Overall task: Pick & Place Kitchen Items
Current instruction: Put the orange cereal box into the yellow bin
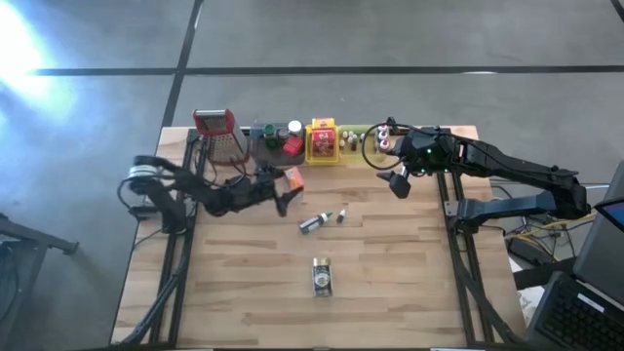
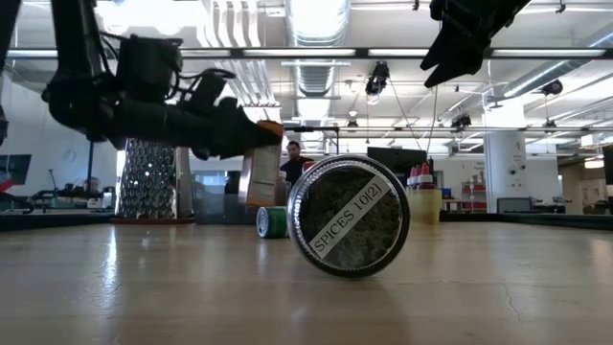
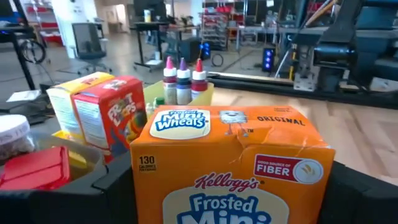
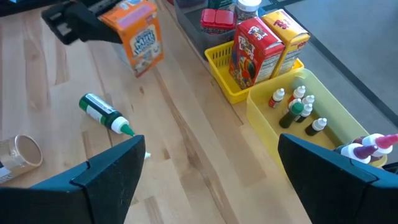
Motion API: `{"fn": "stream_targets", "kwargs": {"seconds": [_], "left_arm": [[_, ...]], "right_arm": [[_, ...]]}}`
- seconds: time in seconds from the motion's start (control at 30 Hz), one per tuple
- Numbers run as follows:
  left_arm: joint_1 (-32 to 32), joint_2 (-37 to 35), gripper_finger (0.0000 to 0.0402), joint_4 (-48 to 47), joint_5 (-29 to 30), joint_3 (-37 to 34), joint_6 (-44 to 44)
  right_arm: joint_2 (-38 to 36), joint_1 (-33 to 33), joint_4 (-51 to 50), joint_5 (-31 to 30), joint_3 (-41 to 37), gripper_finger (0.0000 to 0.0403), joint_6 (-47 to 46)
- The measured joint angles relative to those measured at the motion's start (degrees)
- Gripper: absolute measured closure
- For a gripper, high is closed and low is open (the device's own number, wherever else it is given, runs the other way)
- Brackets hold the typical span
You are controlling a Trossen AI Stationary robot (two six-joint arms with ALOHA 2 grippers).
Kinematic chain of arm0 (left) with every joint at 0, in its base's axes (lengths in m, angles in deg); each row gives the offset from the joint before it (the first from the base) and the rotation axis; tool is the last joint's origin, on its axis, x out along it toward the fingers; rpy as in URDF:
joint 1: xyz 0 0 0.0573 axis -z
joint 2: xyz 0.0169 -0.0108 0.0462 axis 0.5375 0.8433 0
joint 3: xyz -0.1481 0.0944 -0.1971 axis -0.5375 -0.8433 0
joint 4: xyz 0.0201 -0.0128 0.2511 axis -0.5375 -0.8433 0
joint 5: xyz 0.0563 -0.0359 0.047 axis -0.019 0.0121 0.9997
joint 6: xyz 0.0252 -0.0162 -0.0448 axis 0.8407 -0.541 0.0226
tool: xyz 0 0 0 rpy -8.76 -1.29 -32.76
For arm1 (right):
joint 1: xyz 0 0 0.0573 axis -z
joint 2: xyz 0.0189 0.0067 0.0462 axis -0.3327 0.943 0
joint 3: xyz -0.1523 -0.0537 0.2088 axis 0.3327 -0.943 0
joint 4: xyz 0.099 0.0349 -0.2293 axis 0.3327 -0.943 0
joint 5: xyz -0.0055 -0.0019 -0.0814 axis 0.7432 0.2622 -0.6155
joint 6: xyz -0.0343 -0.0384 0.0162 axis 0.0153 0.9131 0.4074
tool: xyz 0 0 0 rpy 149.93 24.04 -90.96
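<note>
Your left gripper (image 1: pixel 278 190) is clamped on an orange Frosted Mini-Wheats box (image 3: pixel 233 165), one finger on each side, holding it above the wood table (image 1: pixel 390 283). In the low view the box (image 2: pixel 261 163) hangs clear of the tabletop.

Just past that box, toward the back edge, you have the grey tray (image 4: pixel 186 12) with a red packet (image 3: pixel 37 168) and a white-capped jar (image 3: pixel 12 134) in it. Beside it sits the yellow tray (image 4: pixel 217 59) holding a red Froot Loops box (image 3: pixel 109 118) and a yellow box (image 3: pixel 68 99). Further along is the green tray (image 4: pixel 267 121), where small bottles with pink, purple and red tips (image 3: pixel 182 81) stand upright.

Your right gripper (image 1: pixel 398 178) hovers above the table just in front of the green tray, fingers spread wide and holding nothing. Below it, in that tray, several tiny dropper bottles (image 4: pixel 298 109) stand close together.

On the open table between your two grippers lies a green-labelled bottle (image 1: pixel 310 224) on its side, with a smaller bottle (image 1: pixel 341 215) just beside it. Nearer the front edge, well apart from both grippers, a spice jar (image 1: pixel 322 276) lies on its side; its lid reads SPICES in the low view (image 2: pixel 350 216).

Behind your left arm, at the back edge, the red-topped grater (image 1: pixel 219 136) stands upright.
</note>
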Motion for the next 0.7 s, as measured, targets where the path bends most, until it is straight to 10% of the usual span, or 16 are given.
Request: {"fn": "stream_targets", "kwargs": {"seconds": [0.3, 0.7], "left_arm": [[-0.07, 14.51, 0.0076, 13.73, 3.50, 2.19, -1.15], [-0.18, 17.00, 0.0076, 13.82, 4.04, 5.60, -1.32]], "right_arm": [[0.00, 0.00, -0.01, 0.00, 0.00, 0.0039, -0.02], [0.00, 0.00, -0.01, -0.02, 0.00, 0.0039, -0.01]]}}
